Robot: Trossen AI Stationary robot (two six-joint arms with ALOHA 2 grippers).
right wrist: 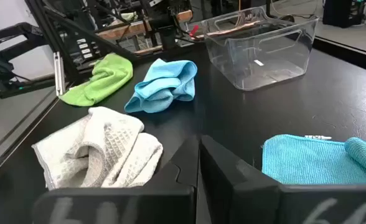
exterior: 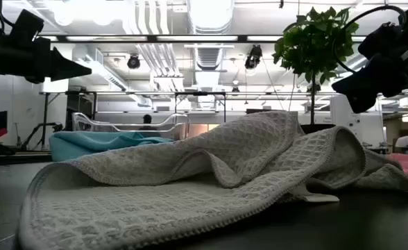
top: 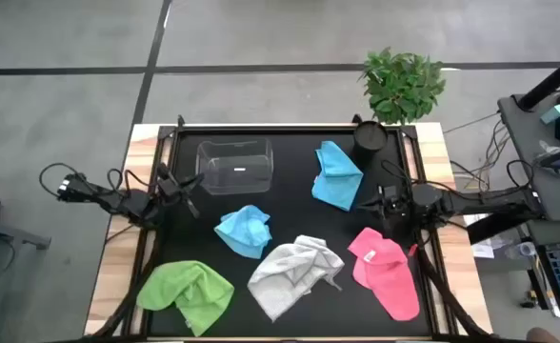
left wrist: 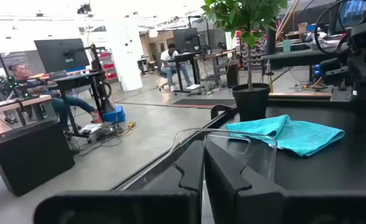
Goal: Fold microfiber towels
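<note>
Both grippers, left [top: 192, 202] and right [top: 375, 202], sit pinched shut and empty at the table's sides, and I judge the blue towel [top: 337, 176] nearest the right.

Overhead, table-level and two wrist views, all but the left wrist one sharing the grey-white towel [top: 294, 273].

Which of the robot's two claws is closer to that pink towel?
The right one. The right gripper sits at the table's right edge, just above the pink towel in the overhead view. The left gripper is far across the table, beside the clear tub.
</note>
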